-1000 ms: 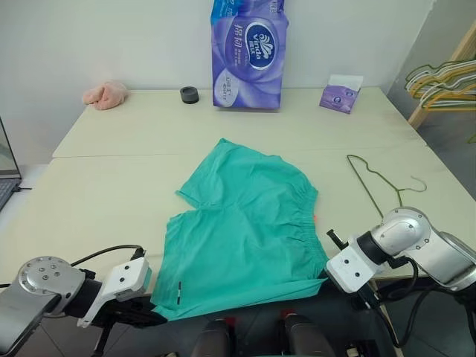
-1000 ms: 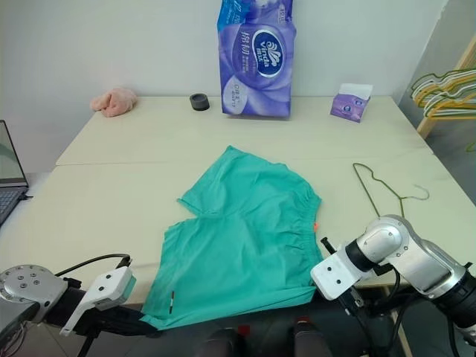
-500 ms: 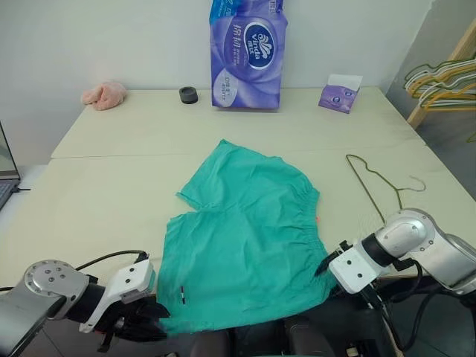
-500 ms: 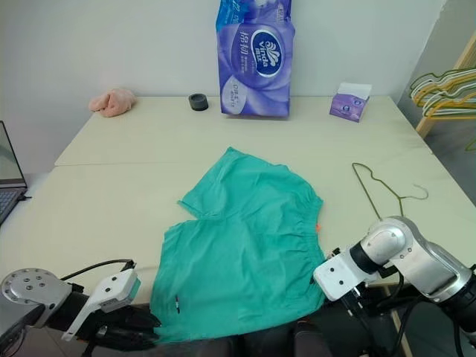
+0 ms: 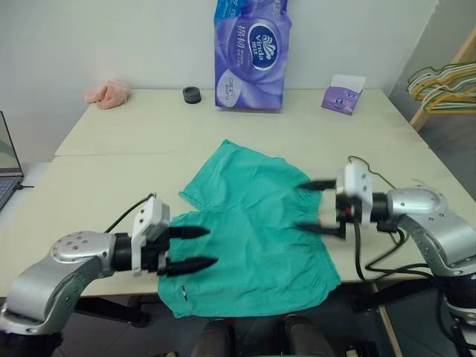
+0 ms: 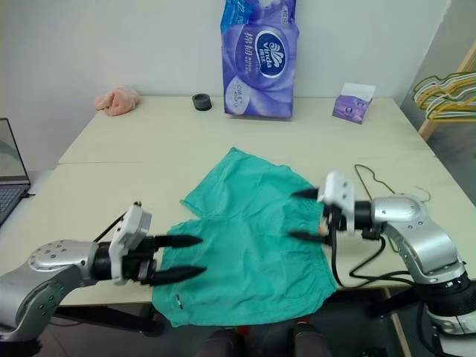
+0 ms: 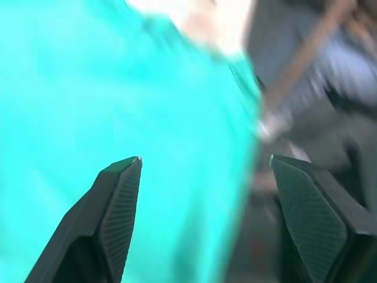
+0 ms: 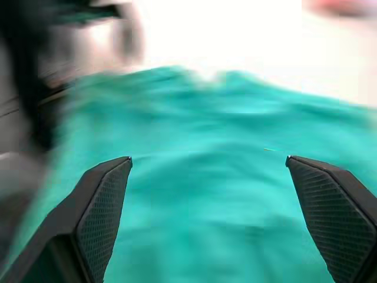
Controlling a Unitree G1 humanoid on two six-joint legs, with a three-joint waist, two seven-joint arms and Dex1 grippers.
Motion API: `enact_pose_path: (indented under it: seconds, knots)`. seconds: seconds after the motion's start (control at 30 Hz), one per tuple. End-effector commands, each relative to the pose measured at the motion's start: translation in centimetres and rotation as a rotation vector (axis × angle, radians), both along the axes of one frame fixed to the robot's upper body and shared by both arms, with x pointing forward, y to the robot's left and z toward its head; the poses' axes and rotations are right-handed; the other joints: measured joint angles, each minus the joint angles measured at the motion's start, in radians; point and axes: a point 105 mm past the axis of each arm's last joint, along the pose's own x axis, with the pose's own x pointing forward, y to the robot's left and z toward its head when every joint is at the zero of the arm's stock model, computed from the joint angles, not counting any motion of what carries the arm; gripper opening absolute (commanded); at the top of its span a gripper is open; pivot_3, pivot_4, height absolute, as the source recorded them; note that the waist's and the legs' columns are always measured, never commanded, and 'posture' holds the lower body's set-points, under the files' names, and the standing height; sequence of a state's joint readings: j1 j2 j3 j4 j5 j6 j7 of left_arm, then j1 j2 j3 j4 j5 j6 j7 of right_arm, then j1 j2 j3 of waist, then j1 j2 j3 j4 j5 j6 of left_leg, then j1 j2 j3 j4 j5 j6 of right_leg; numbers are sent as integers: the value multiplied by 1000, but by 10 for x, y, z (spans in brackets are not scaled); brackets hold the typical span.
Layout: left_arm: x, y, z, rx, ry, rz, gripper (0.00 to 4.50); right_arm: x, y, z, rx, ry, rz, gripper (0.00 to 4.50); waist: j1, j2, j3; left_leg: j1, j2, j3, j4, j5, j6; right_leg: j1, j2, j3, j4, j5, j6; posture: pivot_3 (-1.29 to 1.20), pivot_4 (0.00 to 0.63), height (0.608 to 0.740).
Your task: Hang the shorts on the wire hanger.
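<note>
The teal-green shorts point(image 5: 249, 230) lie flat in the middle of the table, their near hem at the front edge. Over their left leg hovers my left gripper point(image 5: 201, 247), open and pointing right, with nothing between its fingers. My right gripper point(image 5: 300, 207) is also open and empty, pointing left over the waistband side. Both wrist views look down on the teal cloth of the shorts point(image 7: 88, 88) point(image 8: 206, 194). The thin olive-green wire hanger point(image 6: 366, 172) lies on the table to the right of the shorts, partly hidden behind my right arm.
At the back stand a purple tissue pack point(image 5: 251, 52), a small purple box point(image 5: 342, 94), a black roll point(image 5: 191, 94) and a pink cloth lump point(image 5: 108, 94). A laptop point(image 5: 6, 163) sits at the far left. Yellow and green hangers on a wooden rack point(image 5: 442, 78) are at the right.
Both arms have risen from the table's front edge and now hover over the shorts. Both grippers have gone from shut to open.
</note>
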State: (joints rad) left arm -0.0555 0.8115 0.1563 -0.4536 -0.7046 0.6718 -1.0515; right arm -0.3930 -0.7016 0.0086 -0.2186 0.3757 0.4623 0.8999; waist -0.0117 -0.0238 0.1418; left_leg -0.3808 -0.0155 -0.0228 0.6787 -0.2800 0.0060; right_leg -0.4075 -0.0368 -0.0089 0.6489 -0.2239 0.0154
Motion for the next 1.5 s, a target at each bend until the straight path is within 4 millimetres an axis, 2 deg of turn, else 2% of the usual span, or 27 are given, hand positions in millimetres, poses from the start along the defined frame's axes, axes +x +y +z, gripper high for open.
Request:
enact_pose_path:
  seconds: [0.03,0.13,0.33,0.5,0.63,0.73,0.87,1.03,1.1,1.2,1.33,1.47,1.5]
  knots:
    - [18,-11,11,4,-106,21,3695,31,-71,-5,55,-33,-462,4467,6,0,0,0,-1,0,0,0,0,0,0,0,0,0,0,-106,94,740]
    - [35,-23,21,-7,-158,11,3695,35,-116,-25,67,27,-734,4467,7,1,-1,0,-2,0,0,0,0,0,0,1,1,0,0,-123,93,740]
    - [43,-47,34,-28,-121,-103,3695,39,-169,-51,56,113,-1006,4467,-25,4,-2,0,-2,1,-1,0,0,0,3,1,1,0,0,-145,92,740]
    - [48,-55,39,7,-161,-166,3695,45,-188,-80,-26,247,-1068,4467,-57,5,-3,0,-2,1,-1,0,1,0,4,2,1,0,1,-151,94,740]
    - [56,-57,46,25,-206,-179,3695,53,-192,-101,-40,383,-1076,4467,-77,5,-3,0,-1,1,-1,0,1,0,7,2,0,0,1,-152,94,740]
    - [57,-58,47,58,-242,-198,3728,56,-187,-112,-6,506,-1053,3865,-80,4,-5,0,0,1,-1,0,1,1,8,2,0,0,1,-144,94,740]
    - [59,-56,51,77,-270,-195,3728,57,-181,-121,16,607,-1029,2439,-78,-1,-11,1,1,0,-1,0,1,1,8,2,-1,0,1,-136,92,740]
    - [64,-50,56,78,-297,-147,3728,55,-182,-134,64,671,-1092,784,-77,-7,-18,1,2,0,-1,0,1,1,9,2,-1,0,0,-121,88,740]
    - [67,-47,57,80,-302,-120,3728,58,-180,-133,115,668,-1122,91,-76,-10,-22,1,3,0,-2,-1,1,1,9,2,-1,0,0,-119,87,740]
    - [71,-38,54,94,-277,-78,3728,70,-167,-120,167,616,-1091,38,-76,-13,-25,1,4,0,-2,-1,0,2,10,2,-2,0,0,-119,85,740]
    - [93,-15,45,146,-287,65,3728,85,-150,-89,180,473,-1020,38,-82,-11,-25,2,5,1,-2,-1,-1,1,12,4,-1,0,0,-127,85,740]
    - [118,17,52,136,-300,231,4485,90,-113,-39,88,202,-796,0,-82,-5,-21,0,7,2,-2,-2,-1,-2,13,5,0,0,0,-134,83,740]
    - [124,23,56,122,-299,265,4485,89,-104,-25,55,122,-744,0,-80,-3,-20,-2,7,3,-2,-2,-1,-4,13,5,1,0,0,-135,82,740]
